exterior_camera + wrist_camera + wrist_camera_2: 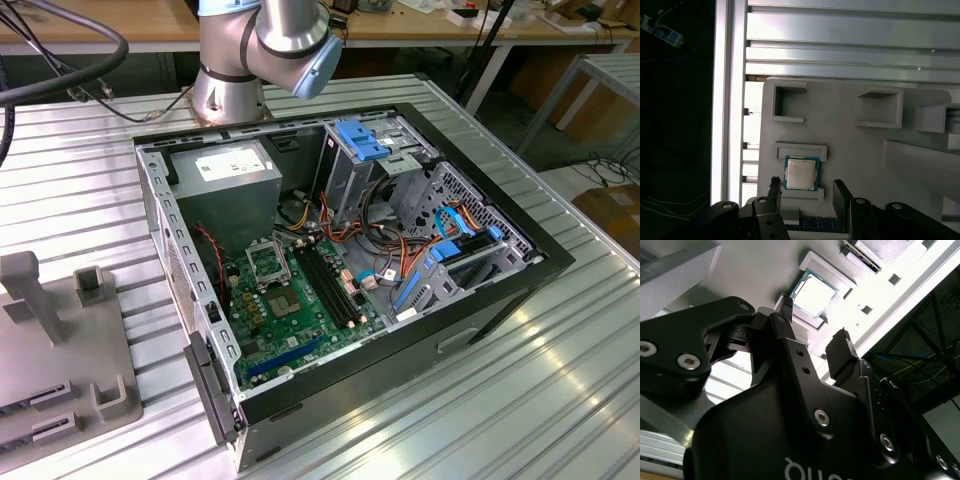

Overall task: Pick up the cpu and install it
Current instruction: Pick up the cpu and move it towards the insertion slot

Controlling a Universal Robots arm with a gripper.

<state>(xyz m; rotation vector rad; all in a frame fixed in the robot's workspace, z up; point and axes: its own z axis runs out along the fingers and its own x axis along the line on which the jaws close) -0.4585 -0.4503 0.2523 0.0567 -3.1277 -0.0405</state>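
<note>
The cpu (pixel 801 173) is a small square chip with a pale silver top. It lies flat in a shallow seat of a grey holder plate (pixel 855 150). In the second wrist view the cpu (pixel 812 294) sits just beyond the fingertips. My gripper (pixel 807 192) hovers over it, open, with one black finger (pixel 775 186) on each side of the chip and nothing held. The motherboard (pixel 300 300) lies inside the open computer case (pixel 480 300), and its square socket (pixel 268 263) has a silver frame.
The grey holder plate (pixel 60 370) with raised posts sits on the ribbed metal table (pixel 560 400) at the exterior view's left. The arm's base (pixel 230 90) stands behind the case. Cables, blue drive brackets (pixel 360 140) and a power supply (pixel 230 175) crowd the case.
</note>
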